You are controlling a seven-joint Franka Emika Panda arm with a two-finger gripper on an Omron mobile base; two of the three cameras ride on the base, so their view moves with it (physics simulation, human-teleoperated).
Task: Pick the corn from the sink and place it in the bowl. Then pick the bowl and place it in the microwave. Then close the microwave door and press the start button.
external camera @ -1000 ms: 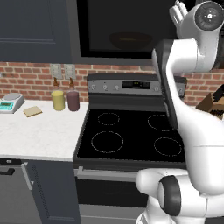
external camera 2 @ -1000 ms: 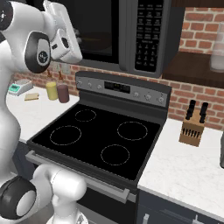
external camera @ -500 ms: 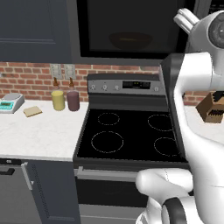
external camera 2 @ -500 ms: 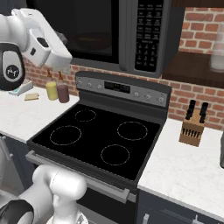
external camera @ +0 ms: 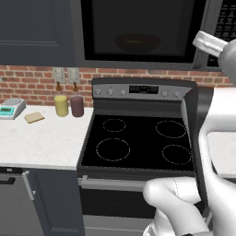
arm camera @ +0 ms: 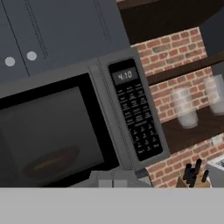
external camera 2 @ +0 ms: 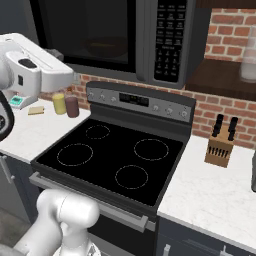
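Microwave (arm camera: 87,113) btn panel (arm camera: 135,116) just ahead of end effector

Home kitchen, rendered. Black stove (external camera: 138,138) with four burner rings sits between white table tops (external camera: 41,138). Microwave (external camera 2: 125,40) mounted above it at 12 o'clock, button panel (arm camera: 135,116) lit. Red brick wall (external camera 2: 227,107) behind. Knife block (external camera 2: 220,150) at 3 o'clock; two jars (external camera: 68,105) and a small scale (external camera: 10,109) at 9 o'clock. Dark cabinets (external camera: 34,32) overhead.
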